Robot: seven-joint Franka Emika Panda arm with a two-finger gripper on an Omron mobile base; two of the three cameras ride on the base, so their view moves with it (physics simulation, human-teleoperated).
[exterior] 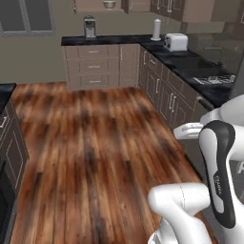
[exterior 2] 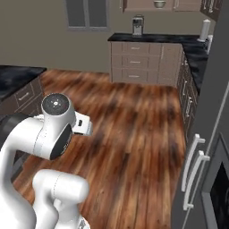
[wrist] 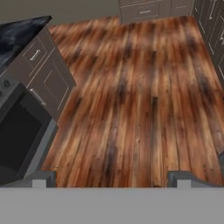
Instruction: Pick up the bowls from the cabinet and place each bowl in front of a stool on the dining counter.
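Observation:
One pale round bowl (exterior: 109, 4) sits on the shelf of the open taupe wall cabinet (exterior: 88, 5) high on the far wall, above the coffee machine; the right base view shows that bowl (exterior 2: 159, 4) and cabinet (exterior 2: 139, 4) too. My gripper (wrist: 112, 179) hangs open and empty over the wooden floor, far from the cabinet, its two dark fingertips (wrist: 43, 178) wide apart. A corner of the black marble dining counter (wrist: 22, 35) lies to the left, and it shows in both base views (exterior: 5, 90) (exterior 2: 15, 78).
A coffee machine (exterior: 89, 26), a paper towel roll (exterior: 156, 29) and a toaster (exterior: 176, 42) stand on the far L-shaped worktop, with a sink (exterior: 214, 78) to the right. An oven front (wrist: 19, 131) sits below the counter. Wide wooden floor (exterior: 95, 143) lies between.

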